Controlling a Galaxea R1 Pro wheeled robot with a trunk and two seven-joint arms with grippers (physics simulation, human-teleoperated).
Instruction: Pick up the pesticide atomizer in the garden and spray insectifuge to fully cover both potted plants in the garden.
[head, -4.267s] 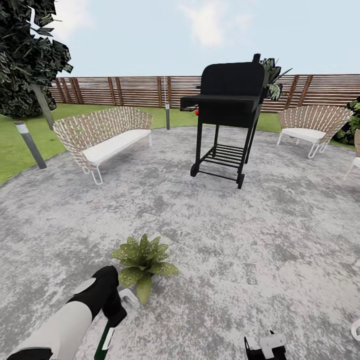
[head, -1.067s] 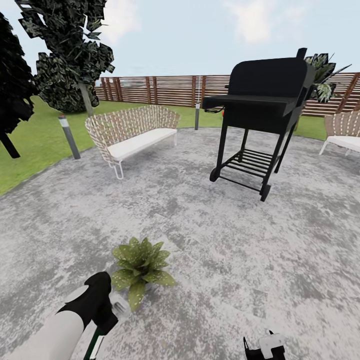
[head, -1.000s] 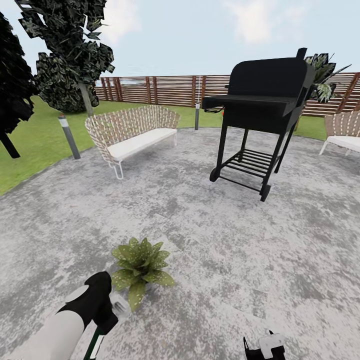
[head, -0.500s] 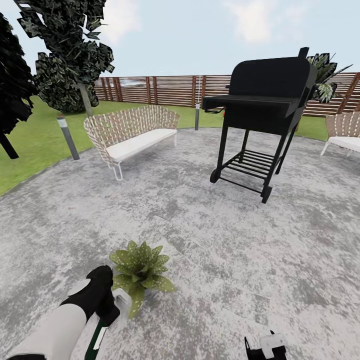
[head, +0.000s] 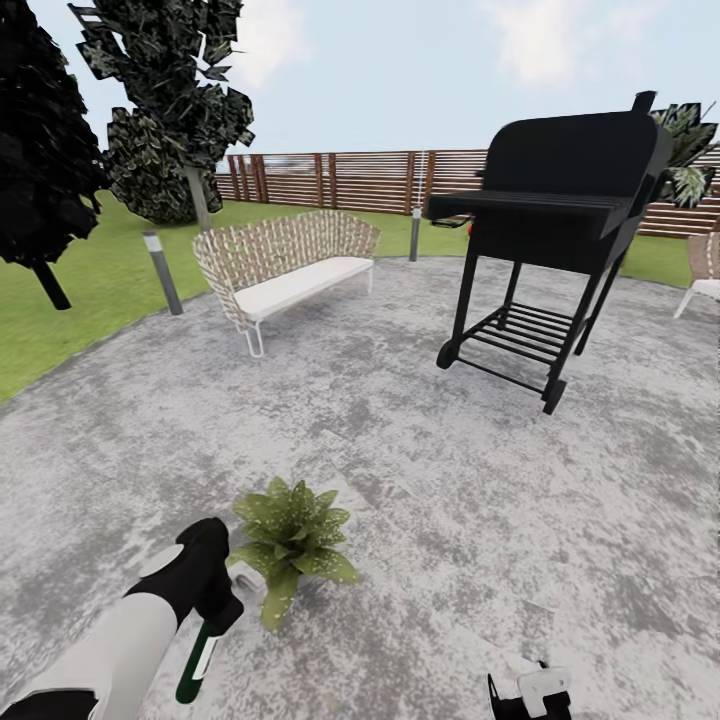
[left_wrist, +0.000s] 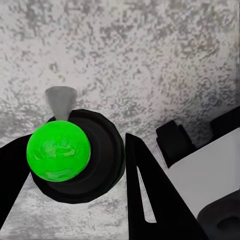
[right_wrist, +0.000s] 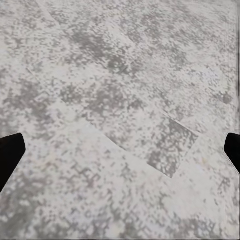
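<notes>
In the head view my left gripper (head: 212, 608) is shut on the pesticide atomizer (head: 197, 662). Its dark-green bottle hangs below the black hand, and its white trigger head (head: 246, 584) points at the potted plant (head: 291, 537). That speckled green rosette stands on the grey patio (head: 470, 500), just right of the hand. The left wrist view looks at the atomizer's bright green end (left_wrist: 58, 150), held between my left gripper's (left_wrist: 72, 156) black fingers (left_wrist: 142, 190). My right gripper (head: 530, 695) hangs low over bare patio. In the right wrist view my right gripper (right_wrist: 120, 150) is open, with nothing between its fingertips (right_wrist: 10, 152).
A black grill (head: 560, 230) on wheels stands on the far right of the patio. A wicker bench (head: 285, 265) sits at the back left, with a bollard lamp (head: 163, 272) beside it. Lawn (head: 80, 300), dark trees (head: 170, 110) and a slatted fence (head: 350, 180) lie beyond.
The whole picture has shifted right, so the camera has turned left. My left gripper still holds the atomizer beside the plant, with the bottle showing a little higher.
</notes>
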